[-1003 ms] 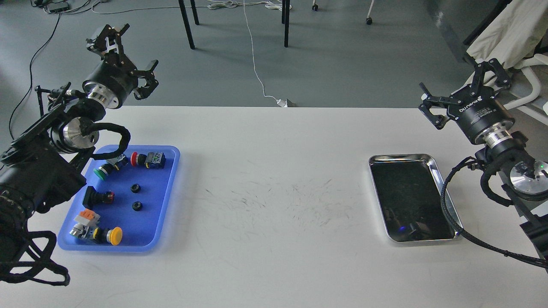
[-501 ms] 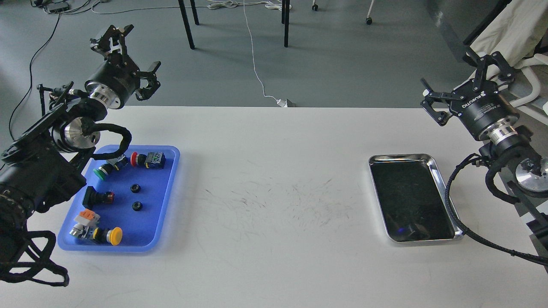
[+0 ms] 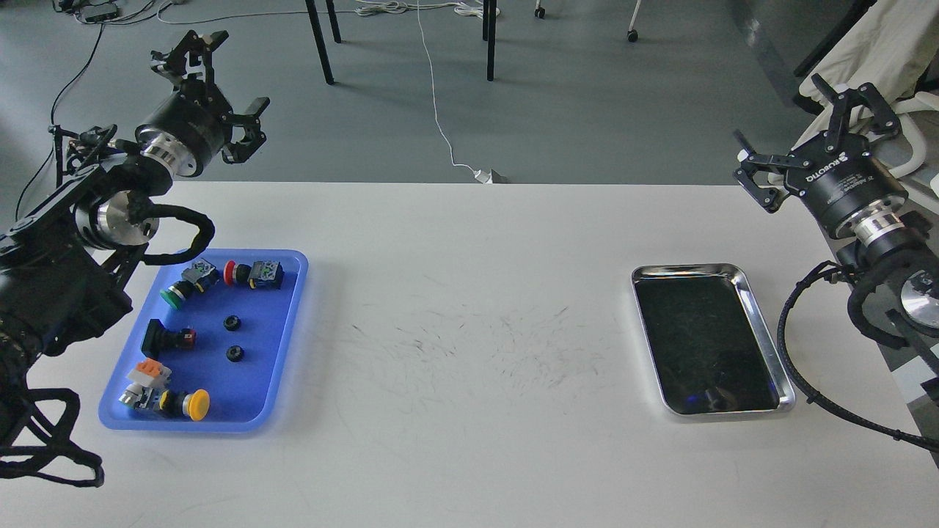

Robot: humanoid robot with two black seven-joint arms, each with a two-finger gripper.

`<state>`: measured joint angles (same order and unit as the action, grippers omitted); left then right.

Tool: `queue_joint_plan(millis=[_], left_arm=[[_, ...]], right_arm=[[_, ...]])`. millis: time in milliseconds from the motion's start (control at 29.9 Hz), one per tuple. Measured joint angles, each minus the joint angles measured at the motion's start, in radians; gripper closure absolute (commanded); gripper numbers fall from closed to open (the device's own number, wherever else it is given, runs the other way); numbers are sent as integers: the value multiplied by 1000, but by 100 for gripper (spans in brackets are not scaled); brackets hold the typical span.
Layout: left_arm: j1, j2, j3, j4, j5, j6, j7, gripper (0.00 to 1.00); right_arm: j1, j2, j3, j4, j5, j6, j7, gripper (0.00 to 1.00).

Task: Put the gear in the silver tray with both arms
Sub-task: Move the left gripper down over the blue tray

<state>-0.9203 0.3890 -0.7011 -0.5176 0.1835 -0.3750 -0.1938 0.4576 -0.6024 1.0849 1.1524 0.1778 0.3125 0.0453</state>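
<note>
My left end effector (image 3: 213, 88) and right end effector (image 3: 821, 128) hang spread wide and empty above the table's (image 3: 469, 455) far edge; the silver tray (image 3: 763, 330) lies bare near my right arm.

— What lies beside the right end effector (image 3: 818, 125)?
— The silver tray (image 3: 763, 330), with nothing in it.
— The left end effector (image 3: 220, 88)?
— The blue tray (image 3: 293, 293) crowded with parts; bare bench (image 3: 469, 330) between.

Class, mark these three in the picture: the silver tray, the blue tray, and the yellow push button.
silver tray (image 3: 765, 339), head view, right rim.
blue tray (image 3: 258, 345), head view, bare floor.
yellow push button (image 3: 197, 404), head view, yellow cap.
</note>
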Motion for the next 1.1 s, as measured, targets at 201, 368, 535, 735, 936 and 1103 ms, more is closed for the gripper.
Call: queue_joint_plan(millis=[201, 368, 535, 735, 936, 1103], left_arm=[[-14, 75, 118, -90, 8, 4, 0, 1], [-21, 184, 195, -201, 87, 4, 0, 1], [-2, 375, 248, -450, 237, 1, 4, 1], [10, 645, 377, -787, 501, 1, 6, 1], [15, 729, 498, -903, 893, 11, 10, 1], [57, 690, 580, -901, 1179, 104, 23, 2]], right_arm=[[-8, -17, 43, 23, 0, 1, 3, 1], [-10, -25, 50, 39, 0, 1, 2, 1], [-10, -24, 50, 42, 0, 1, 2, 1], [-11, -23, 51, 33, 0, -1, 2, 1], [-23, -36, 50, 14, -1, -1, 3, 1], [-27, -39, 46, 14, -1, -1, 3, 1]])
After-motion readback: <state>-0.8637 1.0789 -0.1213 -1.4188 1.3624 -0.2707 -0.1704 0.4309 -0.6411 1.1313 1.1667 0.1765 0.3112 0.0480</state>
